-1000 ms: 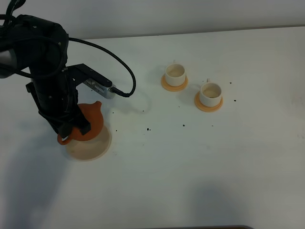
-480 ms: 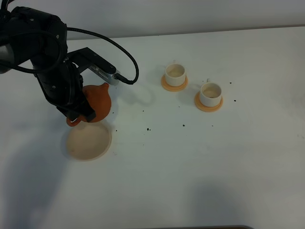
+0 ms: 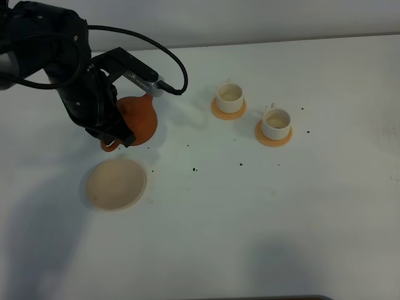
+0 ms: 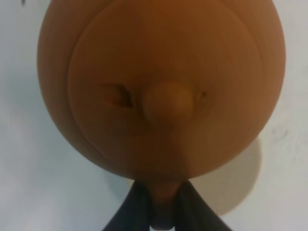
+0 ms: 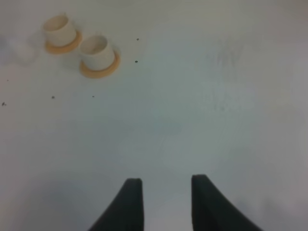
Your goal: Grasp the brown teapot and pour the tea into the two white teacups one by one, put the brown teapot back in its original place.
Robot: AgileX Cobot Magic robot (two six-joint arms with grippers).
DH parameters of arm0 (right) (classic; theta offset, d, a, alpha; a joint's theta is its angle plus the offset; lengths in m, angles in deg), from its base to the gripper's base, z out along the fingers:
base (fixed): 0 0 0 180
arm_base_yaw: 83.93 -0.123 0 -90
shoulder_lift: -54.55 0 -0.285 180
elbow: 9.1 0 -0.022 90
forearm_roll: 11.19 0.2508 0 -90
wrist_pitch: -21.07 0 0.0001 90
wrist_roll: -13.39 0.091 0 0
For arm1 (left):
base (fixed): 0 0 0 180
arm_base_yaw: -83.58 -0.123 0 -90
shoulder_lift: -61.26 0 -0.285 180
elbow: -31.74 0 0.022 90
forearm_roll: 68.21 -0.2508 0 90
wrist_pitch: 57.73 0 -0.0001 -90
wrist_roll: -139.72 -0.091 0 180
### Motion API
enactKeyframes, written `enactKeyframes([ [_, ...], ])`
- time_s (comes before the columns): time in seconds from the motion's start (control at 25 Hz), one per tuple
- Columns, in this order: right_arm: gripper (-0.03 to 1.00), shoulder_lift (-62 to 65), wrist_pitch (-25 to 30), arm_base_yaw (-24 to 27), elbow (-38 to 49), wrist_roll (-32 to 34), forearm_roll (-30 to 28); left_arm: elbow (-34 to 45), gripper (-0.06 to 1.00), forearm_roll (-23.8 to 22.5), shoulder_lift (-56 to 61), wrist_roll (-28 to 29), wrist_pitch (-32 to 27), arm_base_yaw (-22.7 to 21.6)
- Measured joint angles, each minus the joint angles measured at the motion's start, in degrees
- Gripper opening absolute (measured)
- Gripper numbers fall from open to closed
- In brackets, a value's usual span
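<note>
The brown teapot (image 3: 139, 120) hangs in the air at the left of the exterior high view, above and behind the cream-beige round mat (image 3: 116, 184), which lies bare on the table. My left gripper (image 3: 112, 142) is shut on the teapot's loop handle. In the left wrist view the teapot (image 4: 159, 82) fills the frame with its lid knob, and the gripper (image 4: 161, 211) clamps the handle. Two white teacups on orange-tan saucers stand to the right: one (image 3: 229, 95) farther back, one (image 3: 275, 122) nearer. They also show in the right wrist view (image 5: 59, 29) (image 5: 96, 51). My right gripper (image 5: 161, 202) is open and empty.
The white table (image 3: 262, 206) carries small dark specks (image 3: 195, 168) between the mat and the cups. The left arm's black cable (image 3: 169, 62) loops over the table behind the teapot. The table's far edge meets a pale wall.
My left gripper has lifted the teapot off the mat and carried it up and to the right, toward the cups. The mat is now fully uncovered. The cups have not moved.
</note>
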Motion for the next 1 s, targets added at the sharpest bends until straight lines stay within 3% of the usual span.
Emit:
enactKeyframes([
  [0.36,0.24,0.0,0.0,0.0,0.0,0.0,0.0,-8.2,0.11,0.4,-6.1,-0.6,-0.6,4.3],
  [0.76,0.24,0.0,0.0,0.0,0.0,0.0,0.0,-22.3,0.11,0.6,-15.1,-0.6,-3.6,9.6],
  [1.0,0.24,0.0,0.0,0.0,0.0,0.0,0.0,-26.1,0.11,0.4,-17.6,-0.6,-4.5,11.4],
])
